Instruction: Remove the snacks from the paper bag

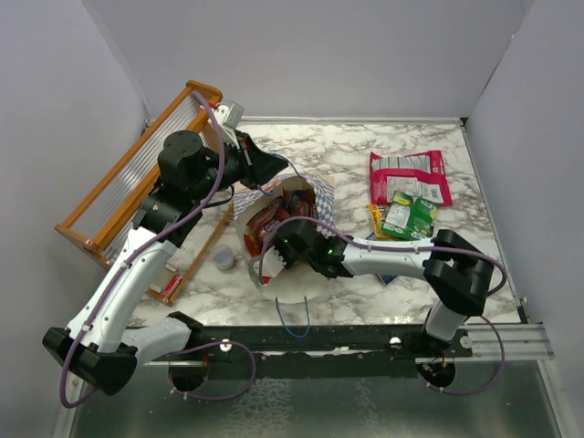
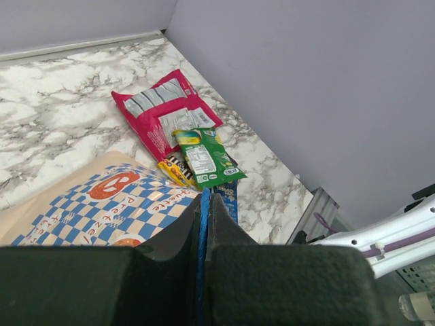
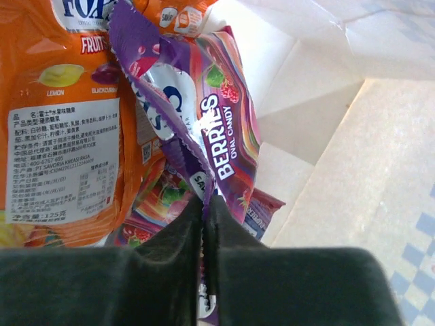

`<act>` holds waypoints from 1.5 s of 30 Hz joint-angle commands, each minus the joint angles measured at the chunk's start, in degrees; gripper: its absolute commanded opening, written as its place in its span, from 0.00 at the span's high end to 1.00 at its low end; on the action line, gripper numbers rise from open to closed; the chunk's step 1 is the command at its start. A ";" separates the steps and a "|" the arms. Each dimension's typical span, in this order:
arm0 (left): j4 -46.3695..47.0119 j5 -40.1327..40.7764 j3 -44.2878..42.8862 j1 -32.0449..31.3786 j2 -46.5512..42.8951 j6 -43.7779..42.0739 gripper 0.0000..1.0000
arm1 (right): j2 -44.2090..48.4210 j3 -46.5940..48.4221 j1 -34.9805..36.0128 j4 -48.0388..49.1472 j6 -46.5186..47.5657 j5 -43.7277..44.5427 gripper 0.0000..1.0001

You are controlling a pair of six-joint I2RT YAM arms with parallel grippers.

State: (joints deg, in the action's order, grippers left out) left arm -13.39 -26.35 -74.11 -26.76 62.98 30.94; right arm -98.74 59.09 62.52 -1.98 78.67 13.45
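The checkered paper bag (image 1: 315, 192) lies on its side mid-table, mouth toward the arms, with several wrappers (image 1: 274, 219) inside. My left gripper (image 1: 272, 168) is shut on the bag's thin blue string handle (image 2: 203, 224); the bag's checkered side (image 2: 102, 210) shows below it. My right gripper (image 1: 283, 245) is inside the bag's mouth, shut on the crimped edge of a purple berries wrapper (image 3: 224, 129), next to an orange packet (image 3: 61, 136). On the table to the right lie the pink-red pouch (image 1: 409, 176), a green packet (image 1: 409, 217), a yellow bar (image 1: 376, 222) and a blue packet (image 2: 228, 193).
The orange wooden rack (image 1: 137, 192) stands at the left by the wall. A small grey-blue cup (image 1: 224, 260) sits beside it, left of the bag. A loose blue string loop (image 1: 294, 319) hangs near the table's front edge. Grey walls close in on three sides.
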 commanded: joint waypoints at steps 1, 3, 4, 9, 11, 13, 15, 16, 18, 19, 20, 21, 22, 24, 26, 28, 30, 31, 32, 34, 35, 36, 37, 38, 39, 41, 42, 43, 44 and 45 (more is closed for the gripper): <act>1.34 -0.54 -1.13 0.05 -0.33 -0.59 1.00 | 5.09 -1.10 -0.23 3.74 1.09 -0.76 0.99; 1.35 -0.55 -1.05 0.05 -0.10 -0.66 1.00 | 7.29 -0.71 -0.26 1.97 0.27 -1.34 0.99; 1.27 -0.54 -0.96 0.05 -0.06 -0.61 1.00 | 8.74 -0.84 -0.21 1.87 -0.24 -1.69 0.99; 0.57 0.87 -0.95 0.05 0.34 -1.52 1.00 | 15.86 -2.31 -0.23 1.33 -3.22 -2.62 0.99; 0.53 1.08 -1.04 0.05 0.59 -1.58 1.00 | 18.67 -2.84 -0.21 0.67 -4.98 -3.48 0.99; 0.67 1.13 -1.12 0.05 0.83 -1.56 1.00 | 21.63 -3.40 -0.21 0.00 -7.49 -6.18 0.99; 0.82 1.20 -1.30 0.05 1.04 -1.45 1.00 | 25.07 -3.41 -0.16 -1.66 -10.84 -9.53 0.99; 0.75 1.21 -1.39 0.05 1.13 -1.49 1.00 | 26.81 -3.37 -0.17 -1.93 -13.10 -11.42 0.99; 0.61 1.22 -1.48 0.05 1.26 -1.62 1.00 | 30.69 -4.12 -0.13 -0.97 -17.39 -14.77 0.99; 0.45 1.35 -1.56 0.05 1.27 -1.62 1.00 | 33.40 -4.62 -0.12 -0.13 -19.38 -16.25 0.99; 0.34 1.42 -1.57 0.05 1.29 -1.73 1.00 | 35.41 -5.11 -0.17 0.74 -21.45 -17.74 0.99; 0.30 1.47 -1.50 0.05 1.20 -1.69 1.00 | 37.41 -5.77 -0.18 1.72 -23.27 -18.95 0.99; 0.27 1.61 -1.37 0.05 1.12 -1.75 1.00 | 39.44 -6.39 -0.24 2.90 -25.12 -20.24 0.99; 0.30 1.65 -1.18 0.05 0.96 -1.66 1.00 | 42.74 -7.74 -0.12 6.12 -29.07 -21.75 0.99; 0.37 1.70 -1.05 0.05 0.92 -1.63 1.00 | 44.44 -7.72 -0.19 7.86 -32.05 -22.71 0.99; 0.53 1.80 -0.79 0.05 0.74 -1.62 1.00 | 44.97 -6.44 -0.13 7.55 -33.99 -23.35 0.99; 0.55 1.99 -0.69 0.05 0.74 -1.58 1.00 | 45.13 -5.10 -0.19 7.26 -36.21 -22.29 0.99; 0.56 2.00 -0.69 0.05 0.76 -1.56 1.00 | 45.27 -4.33 -0.15 7.30 -37.35 -20.96 0.99; 0.49 1.98 -0.73 0.05 0.81 -1.62 1.00 | 45.53 -3.55 -0.12 7.38 -38.57 -19.41 0.99; 0.25 2.04 -0.78 0.05 0.82 -1.79 1.00 | 46.30 -1.94 -0.19 7.82 -41.22 -15.99 0.99; 0.25 2.08 -0.71 -0.01 0.83 -1.74 1.00 | 46.58 -1.02 -0.19 8.19 -43.23 -14.25 0.99; 0.29 2.17 -0.69 0.04 0.83 -1.71 1.00 | 46.74 0.34 -0.18 8.59 -45.36 -11.64 0.99; 0.29 2.09 -0.69 0.02 0.88 -1.71 1.00 | 46.74 1.77 -0.13 8.87 -47.44 -8.65 0.99; 0.20 2.05 -0.85 0.04 0.90 -1.76 1.00 | 46.72 3.63 -0.12 8.98 -48.79 -6.17 0.99; 0.07 2.03 -1.05 0.04 1.09 -1.88 1.00 | 46.83 4.88 -0.14 9.36 -49.63 -3.87 0.99; -0.49 1.78 -1.65 0.05 1.47 -2.33 1.00 | 47.37 6.25 -0.16 11.56 -50.49 2.04 0.99; -0.42 1.73 -1.73 0.05 1.50 -2.49 1.00 | 47.64 6.40 -0.16 13.20 -50.79 5.69 0.99; -0.16 1.73 -1.60 0.05 1.53 -2.50 1.00 | 47.90 6.36 -0.19 15.22 -50.04 8.89 0.99; 0.05 1.81 -1.49 0.05 1.46 -2.39 1.00 | 48.02 5.92 -0.19 17.70 -48.44 12.54 0.99; 0.18 1.85 -1.48 0.05 1.45 -2.27 1.00 | 47.92 5.31 -0.25 20.92 -45.69 16.93 0.99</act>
State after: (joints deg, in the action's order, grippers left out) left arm -14.02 -25.67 -74.15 -26.76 64.36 29.58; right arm -52.51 63.26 62.37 5.56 31.77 11.11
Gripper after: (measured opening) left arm 0.018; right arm 0.017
